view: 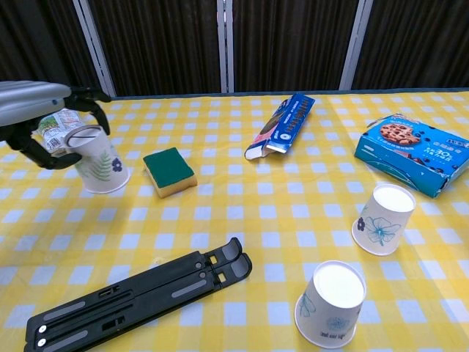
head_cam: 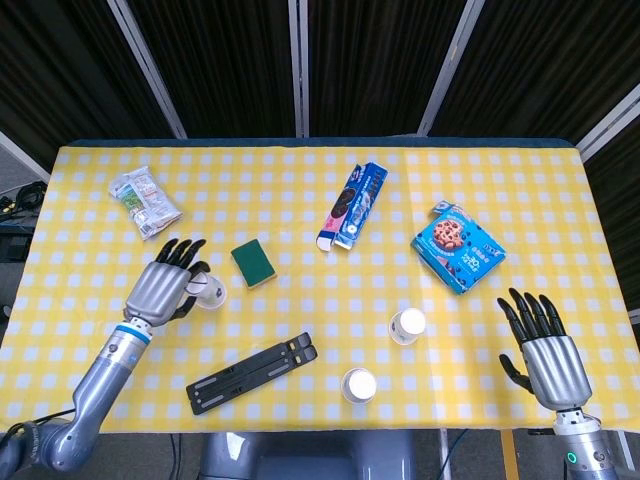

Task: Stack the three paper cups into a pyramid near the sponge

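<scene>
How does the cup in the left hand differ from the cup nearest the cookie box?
The held cup sits beside the sponge, gripped by the left hand; the other cup stands free, untouched. The held cup shows a green leaf print; the other cup a blue flower. Both are white paper cups, upside down.

— What do the hands look like?
— The left hand (head_cam: 168, 287) has a brushed silver-grey back and black fingers (head_cam: 184, 250). The right hand (head_cam: 545, 352) is built the same: a ridged grey metal shell with black fingers.
— And the arms?
— The left forearm (head_cam: 98, 380) is a smooth grey tube with a blue ring at the wrist. The right wrist (head_cam: 575, 447) is grey and carries a small green light.
</scene>
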Controlling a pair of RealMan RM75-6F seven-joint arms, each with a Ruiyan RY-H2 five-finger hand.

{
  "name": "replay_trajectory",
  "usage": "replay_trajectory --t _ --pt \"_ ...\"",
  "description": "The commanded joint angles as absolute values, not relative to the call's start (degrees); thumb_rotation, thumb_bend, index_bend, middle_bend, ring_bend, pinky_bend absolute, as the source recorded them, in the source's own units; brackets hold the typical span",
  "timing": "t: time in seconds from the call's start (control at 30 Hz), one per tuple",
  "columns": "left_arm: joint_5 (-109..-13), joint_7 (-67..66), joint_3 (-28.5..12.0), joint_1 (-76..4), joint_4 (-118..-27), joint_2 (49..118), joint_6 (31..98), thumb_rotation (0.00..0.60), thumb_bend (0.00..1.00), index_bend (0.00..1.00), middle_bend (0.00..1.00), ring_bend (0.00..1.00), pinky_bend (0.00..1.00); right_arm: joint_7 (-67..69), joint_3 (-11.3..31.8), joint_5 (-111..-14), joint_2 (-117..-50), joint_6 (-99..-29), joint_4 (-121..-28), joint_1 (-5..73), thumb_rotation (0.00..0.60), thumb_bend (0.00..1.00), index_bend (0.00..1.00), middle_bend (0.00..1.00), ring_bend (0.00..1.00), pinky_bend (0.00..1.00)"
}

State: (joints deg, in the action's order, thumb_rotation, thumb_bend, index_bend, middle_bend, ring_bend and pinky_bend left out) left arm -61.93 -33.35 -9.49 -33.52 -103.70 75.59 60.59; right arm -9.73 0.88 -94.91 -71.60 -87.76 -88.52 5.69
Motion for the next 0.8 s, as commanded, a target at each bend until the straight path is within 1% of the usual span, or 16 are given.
replay_trajectory --t 0.03,0.3,0.47,0.6,0.73,0.8 --pt "-59.4 -37.6 -11.2 -36.9 -105.1 78.7 60.5 0.600 0.50 0.34 0.00 0.00 0.00 -8.9 1.0 -94.7 -71.3 -87.7 -88.6 5.7 0.600 0.20 0.00 0.00 0.00 0.00" --pt "-49.8 -47.4 -12.2 -44.3 -103.1 86.1 60.0 0.600 0.48 0.33 0.00 0.00 0.00 -7.0 0.9 -94.5 -70.8 -87.4 -88.5 5.9 0.600 0.20 0.00 0.00 0.00 0.00" --pt "-46.2 -49.6 -11.9 -47.1 -100.5 89.6 60.2 0.600 0.47 0.29 0.00 0.00 0.00 -7.0 0.7 -94.9 -70.9 -87.3 -88.6 5.9 0.600 0.20 0.00 0.00 0.00 0.00" --pt "-46.3 -48.9 -12.1 -48.2 -98.4 92.0 61.7 0.600 0.47 0.30 0.00 0.00 0.00 -7.1 0.6 -95.0 -70.9 -87.3 -88.6 5.9 0.600 0.20 0.00 0.00 0.00 0.00" --pt "-45.6 -48.4 -12.0 -48.8 -97.3 93.0 62.1 0.600 0.46 0.25 0.00 0.00 0.00 -7.1 0.6 -95.1 -70.9 -87.3 -88.6 5.9 0.600 0.20 0.00 0.00 0.00 0.00" --pt "-45.3 -48.3 -11.8 -49.0 -97.0 93.1 62.1 0.600 0.44 0.24 0.00 0.00 0.00 -7.2 0.5 -95.2 -71.0 -87.3 -88.6 5.9 0.600 0.20 0.00 0.00 0.00 0.00"
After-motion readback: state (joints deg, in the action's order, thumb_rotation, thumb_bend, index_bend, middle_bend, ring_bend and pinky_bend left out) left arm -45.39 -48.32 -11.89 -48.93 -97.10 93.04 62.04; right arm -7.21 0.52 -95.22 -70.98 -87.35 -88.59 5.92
